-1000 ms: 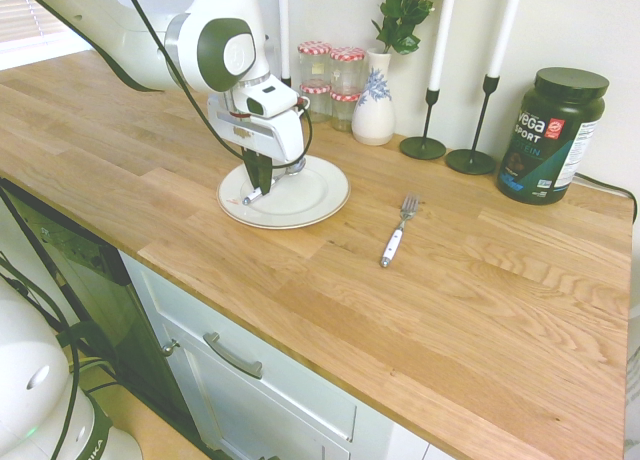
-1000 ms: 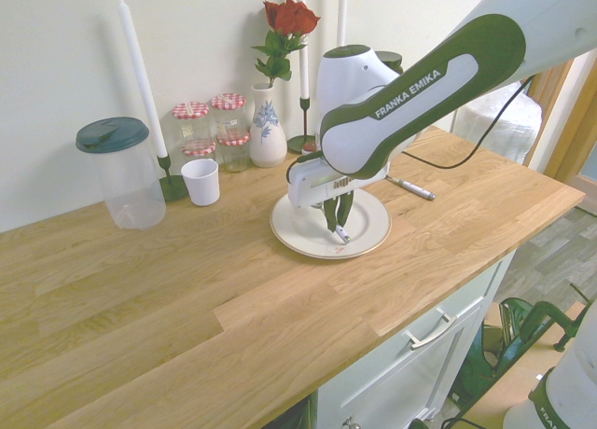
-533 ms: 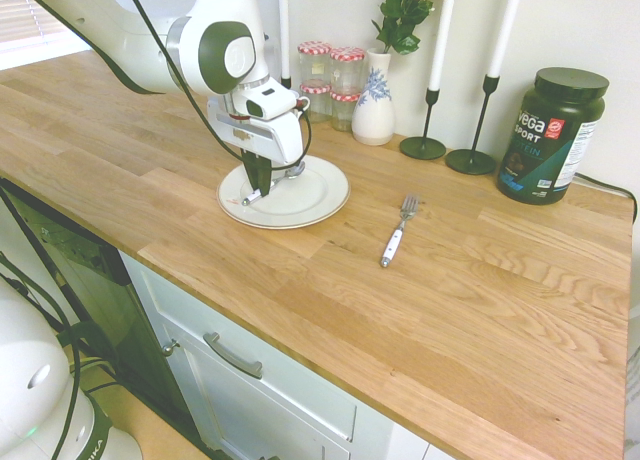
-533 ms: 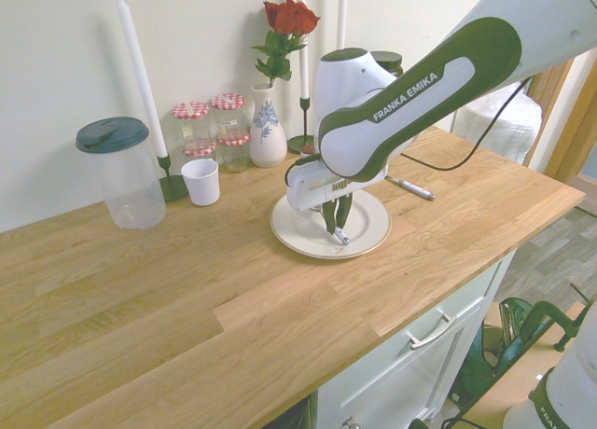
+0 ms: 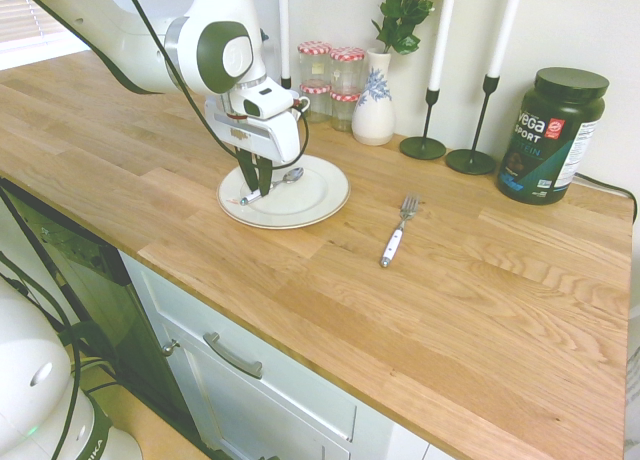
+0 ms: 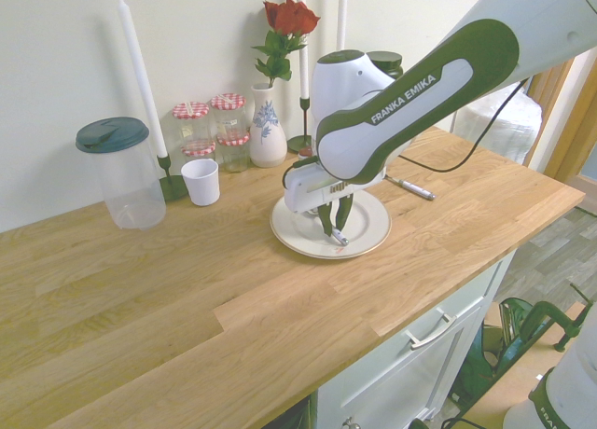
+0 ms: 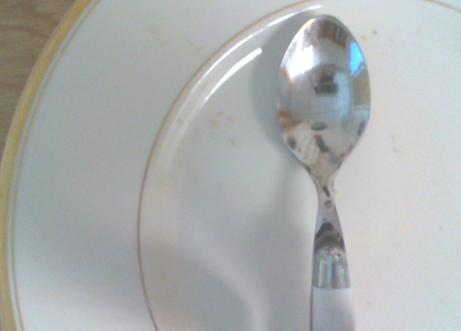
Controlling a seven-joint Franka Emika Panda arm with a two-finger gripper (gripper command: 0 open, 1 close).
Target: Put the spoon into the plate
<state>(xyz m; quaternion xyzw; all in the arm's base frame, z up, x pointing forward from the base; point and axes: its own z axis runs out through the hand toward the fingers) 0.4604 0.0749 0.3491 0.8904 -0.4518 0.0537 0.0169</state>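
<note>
Lying on round cream plate (image 5: 312,196): one shiny metal spoon (image 5: 272,183), white handle; hand (image 5: 257,193) fingers slightly apart around it.

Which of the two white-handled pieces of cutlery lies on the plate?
The spoon, rounded bowl, under the gripper on the plate. The fork, with tines, lies apart on the bare worktop.

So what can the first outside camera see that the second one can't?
Only the first exterior view shows the dark protein tub at the wall and the cabinet drawer handle head-on. Only the second exterior view shows the clear container with a green lid and the small white cup. Both show the plate with the spoon on it under the gripper, the fork, the rose vase and the red-lidded jars.
</note>
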